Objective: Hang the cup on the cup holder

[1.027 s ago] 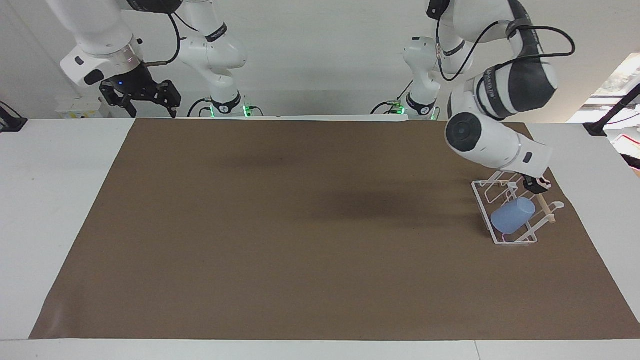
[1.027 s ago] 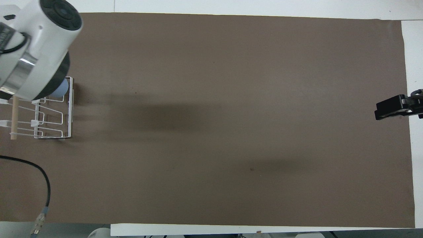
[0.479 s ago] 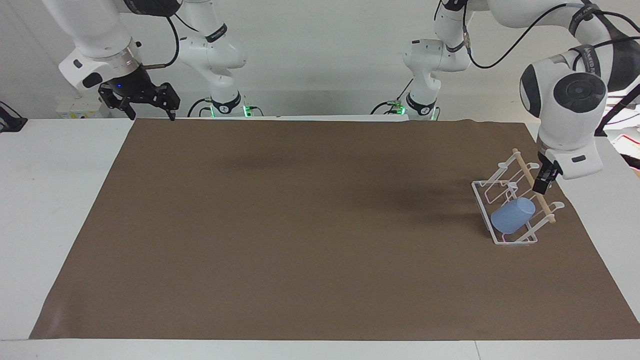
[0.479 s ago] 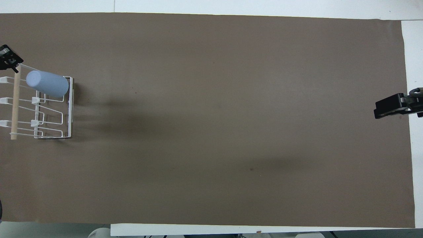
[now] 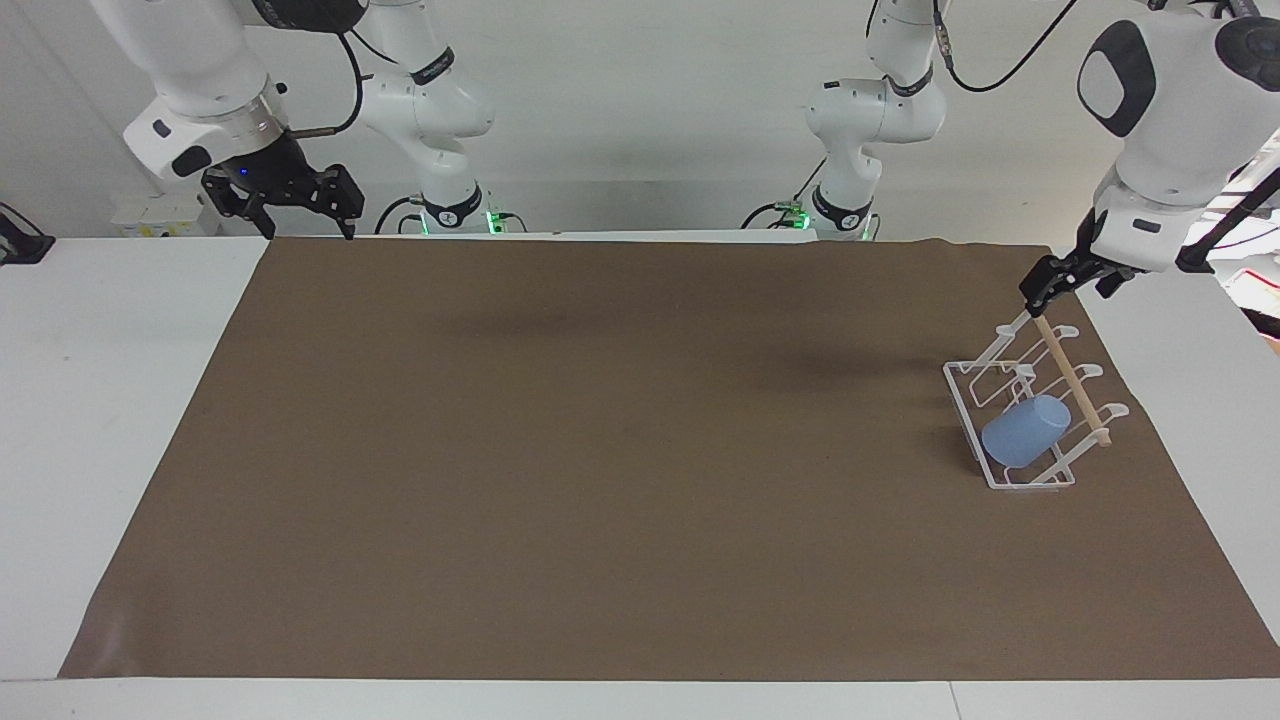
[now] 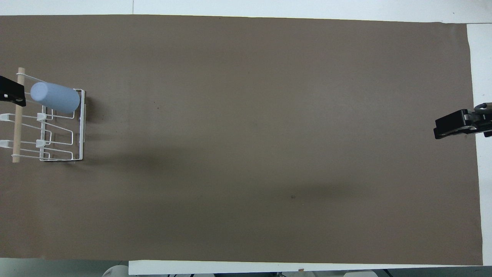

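A white table carries a large brown mat that covers most of its top. A plain white wall stands at the robots' end, with both arm bases in front of it.

The cup holder, a white wire rack with a thin wooden dowel across its top, stands on the mat toward the left arm's end of the table. The cup, a light blue tumbler, hangs tilted on one slanted prong, at the end of the rack farther from the robots.

The left arm reaches down from above at its end of the table. The left gripper hangs above the dowel, toward its end farther from the robots, fingers apart, holding nothing. In the overhead view only its black tip shows at the frame edge.

The right arm waits at its own end. The right gripper hovers over the mat's short edge at that end, jaws spread wide and empty.
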`<state>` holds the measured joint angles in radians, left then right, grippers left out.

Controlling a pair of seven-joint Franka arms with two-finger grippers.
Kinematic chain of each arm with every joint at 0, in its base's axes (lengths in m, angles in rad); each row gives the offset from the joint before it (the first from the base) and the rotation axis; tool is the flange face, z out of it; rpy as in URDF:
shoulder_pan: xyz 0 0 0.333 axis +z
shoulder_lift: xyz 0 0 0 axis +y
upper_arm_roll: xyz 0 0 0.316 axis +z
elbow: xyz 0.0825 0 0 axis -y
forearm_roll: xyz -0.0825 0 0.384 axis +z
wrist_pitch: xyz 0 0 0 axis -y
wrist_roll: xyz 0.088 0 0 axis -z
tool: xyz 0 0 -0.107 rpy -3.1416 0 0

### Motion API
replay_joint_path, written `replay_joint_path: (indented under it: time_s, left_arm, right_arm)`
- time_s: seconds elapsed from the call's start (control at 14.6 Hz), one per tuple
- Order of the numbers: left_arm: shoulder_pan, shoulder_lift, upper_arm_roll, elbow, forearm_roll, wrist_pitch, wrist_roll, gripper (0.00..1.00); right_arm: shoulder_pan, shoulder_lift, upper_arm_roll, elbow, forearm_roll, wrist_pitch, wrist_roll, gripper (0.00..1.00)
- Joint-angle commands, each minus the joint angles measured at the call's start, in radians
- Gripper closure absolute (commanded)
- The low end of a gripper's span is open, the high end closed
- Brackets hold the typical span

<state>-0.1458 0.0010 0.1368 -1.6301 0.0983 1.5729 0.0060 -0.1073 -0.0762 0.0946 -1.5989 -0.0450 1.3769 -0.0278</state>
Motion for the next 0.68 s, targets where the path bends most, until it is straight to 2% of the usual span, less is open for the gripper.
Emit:
replay_joint_path:
  time_s: [0.0, 0.14, 0.34, 0.48, 0.55, 0.62]
  left_arm:
    - [0.083, -0.055, -0.017, -0.037, -0.09, -0.002, 0.269, 0.0]
    - [0.103, -0.049, -0.037, -0.027, -0.155, 0.009, 0.276, 0.0]
    - [0.155, -0.045, -0.187, -0.013, -0.155, 0.009, 0.129, 0.0]
    - [0.111, -0.044, -0.186, 0.001, -0.152, -0.037, 0.124, 0.0]
    - [0.047, -0.044, -0.154, 0.012, -0.146, -0.043, 0.121, 0.0]
    - [-0.027, -0.045, -0.078, 0.012, -0.132, -0.043, 0.121, 0.0]
  right_arm:
    - [-0.006, -0.004, -0.001, 0.001, 0.02, -0.01, -0.018, 0.01]
    - [-0.009, -0.004, -0.001, 0.001, 0.02, -0.009, -0.017, 0.0]
    - [-0.009, -0.004, -0.001, 0.001, 0.02, -0.009, -0.018, 0.01]
    - [-0.008, -0.004, -0.001, 0.001, 0.02, -0.009, -0.018, 0.01]
    - [-0.008, -0.004, -0.001, 0.001, 0.02, -0.009, -0.018, 0.0]
    - [-0.009, -0.004, -0.001, 0.001, 0.02, -0.009, -0.017, 0.01]
